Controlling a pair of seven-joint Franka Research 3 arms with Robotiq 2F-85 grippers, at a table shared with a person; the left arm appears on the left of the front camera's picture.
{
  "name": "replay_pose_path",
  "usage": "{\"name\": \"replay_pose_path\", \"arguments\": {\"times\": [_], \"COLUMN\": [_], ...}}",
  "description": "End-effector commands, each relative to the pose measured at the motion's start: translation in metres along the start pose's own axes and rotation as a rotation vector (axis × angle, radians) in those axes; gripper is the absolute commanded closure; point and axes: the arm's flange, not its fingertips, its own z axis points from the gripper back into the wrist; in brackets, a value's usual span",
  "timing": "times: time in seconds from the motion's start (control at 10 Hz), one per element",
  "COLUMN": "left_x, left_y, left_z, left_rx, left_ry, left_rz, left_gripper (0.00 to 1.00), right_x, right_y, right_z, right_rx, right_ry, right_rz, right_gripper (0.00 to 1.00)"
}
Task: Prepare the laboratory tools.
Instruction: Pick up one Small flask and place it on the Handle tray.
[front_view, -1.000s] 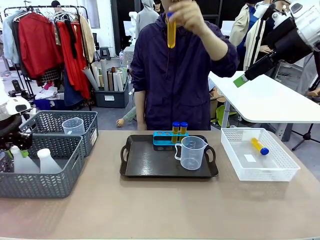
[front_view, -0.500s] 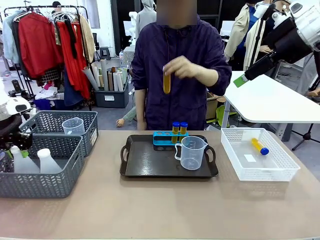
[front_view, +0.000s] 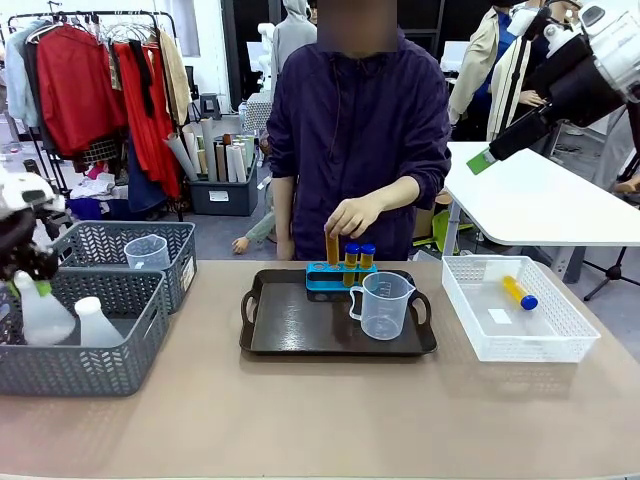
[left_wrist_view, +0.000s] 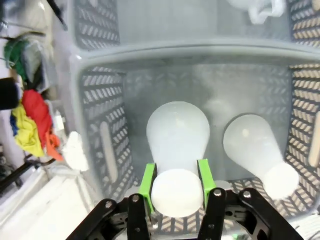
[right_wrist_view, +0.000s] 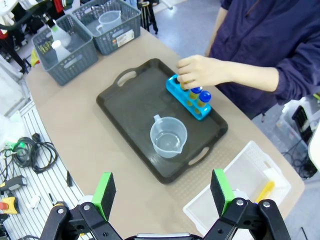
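My left gripper is shut on the neck of a translucent white conical flask, held slightly tilted in the front grey basket. In the left wrist view the green pads clamp that flask, and a second flask lies beside it. The person's hand lowers an amber test tube into the blue rack, where two blue-capped tubes stand. A clear measuring jug sits on the black tray. My right gripper hangs open high above the table.
The rear grey basket holds another clear jug. A white lattice basket at the right holds one blue-capped amber tube. The near half of the brown table is bare. A white table stands behind at the right.
The person's hand brought the amber tube down from head height to the blue rack. My left gripper rose a little, lifting and tilting the flask it grips. The right arm stayed still.
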Motion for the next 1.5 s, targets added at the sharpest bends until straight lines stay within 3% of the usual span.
{"name": "replay_pose_path", "arguments": {"times": [0.0, 0.4, 0.7, 0.9, 1.4], "left_x": [0.008, 0.039, 0.066, 0.077, 0.071], "left_y": [0.007, -0.028, -0.079, -0.099, -0.108], "left_z": [0.06, 0.163, 0.217, 0.23, 0.224], "left_rx": [0.01, -0.003, -0.005, -0.039, 0.0], "left_ry": [-0.074, -0.21, -0.28, -0.306, -0.311], "left_rz": [-0.044, -0.213, -0.398, -0.459, -0.426], "left_gripper": [1.0, 1.0, 1.0, 1.0, 1.0], "right_x": [0.001, 0.001, 0.001, 0.001, 0.001], "right_y": [0.0, 0.0, 0.0, 0.0, 0.0], "right_z": [0.001, 0.001, 0.001, 0.001, 0.001], "right_rx": [0.018, 0.018, 0.018, 0.018, 0.018], "right_ry": [-0.016, -0.016, -0.016, -0.016, -0.016], "right_rz": [0.001, 0.001, 0.001, 0.001, 0.001], "right_gripper": [0.0, 0.0, 0.0, 0.0, 0.0]}}
